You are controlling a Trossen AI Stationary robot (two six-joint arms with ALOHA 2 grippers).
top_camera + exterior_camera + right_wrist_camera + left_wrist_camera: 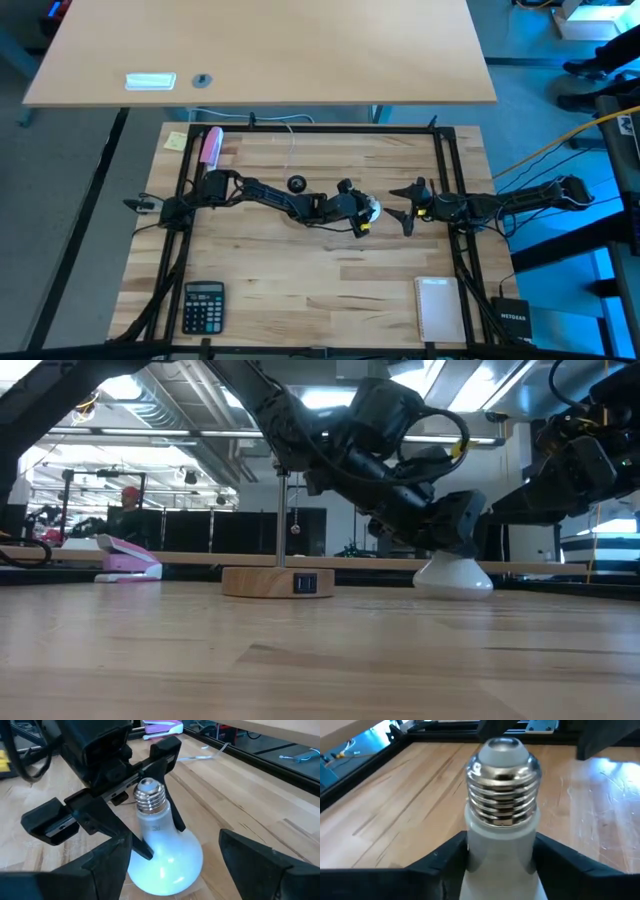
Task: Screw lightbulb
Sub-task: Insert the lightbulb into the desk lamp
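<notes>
The white lightbulb (160,855) stands near the table's middle with its round globe (453,578) down on the wood and its metal screw base (502,785) pointing up. My left gripper (358,212) reaches in from the table's left and is shut on the bulb's neck. My right gripper (403,208) is open and empty just right of the bulb, with its fingertips short of the bulb and higher than the globe. The round wooden disc with a black socket (297,184) sits to the far left of the bulb. My left gripper pinches the bulb's white neck (500,845), just below the screw threads, between its two fingers (445,865). The fingers slant down from the table's left and lie across the neck. The bulb stands upright, screw base up, with its globe on the table.
A pink stapler (211,146) and a yellow note (176,141) lie at the far left. A calculator (203,306) is at the near left and a white notepad (436,307) at the near right. A black frame (440,150) borders the table.
</notes>
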